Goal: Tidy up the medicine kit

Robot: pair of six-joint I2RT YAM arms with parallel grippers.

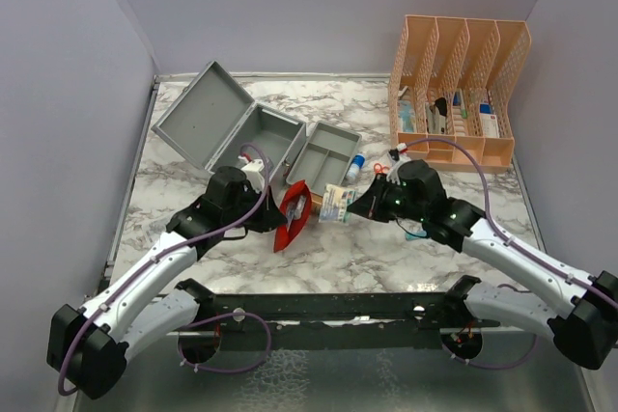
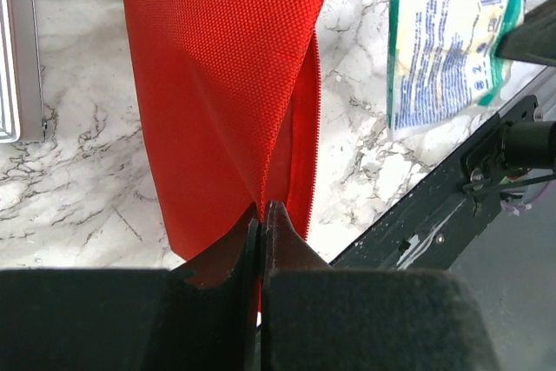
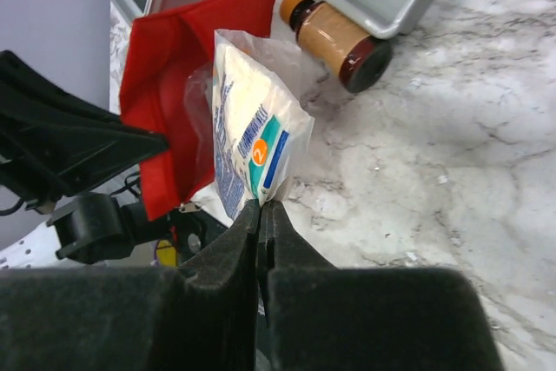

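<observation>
Observed, from the near edge outward.

Left gripper (image 2: 262, 215): jaws fully closed, pinching a fold of the red pouch (image 2: 226, 67) at its near edge. The pouch is lifted off the marble table (image 1: 386, 248), just left of centre in the overhead view, with its zip seam running away from the jaws.

Right gripper (image 3: 262, 211): jaws fully closed on the near corner of a white, blue and green printed packet (image 3: 252, 128). The packet is held in the air just beside the pouch. Its far end overlaps the red fabric in the right wrist view, and I cannot tell whether it sits inside the pouch mouth or only against it.

Beyond the packet, an amber bottle (image 3: 334, 36) lies on its side, touching the wall of the grey inner tray (image 1: 328, 150). The tray rests on the table just above centre, outside the case. A small blue-capped bottle (image 1: 356, 165) lies at its right side.

The medicine kit (image 1: 203, 113) stands open in the upper left, lid tilted back, with its body beside the tray. The peach organizer (image 1: 462, 45) stands in the upper right, well apart, with items in its slots.

Assessment: the step in hand appears to be passing the packet between pouch and gripper, with one arm bracing the pouch. Whether it goes in or comes out cannot be determined. Organizing is judged to be at an early stage.

Next move requires the left grip to hold firm while the right gripper moves the packet in line with the pouch opening. The thin fabric may slip or fold shut.
</observation>
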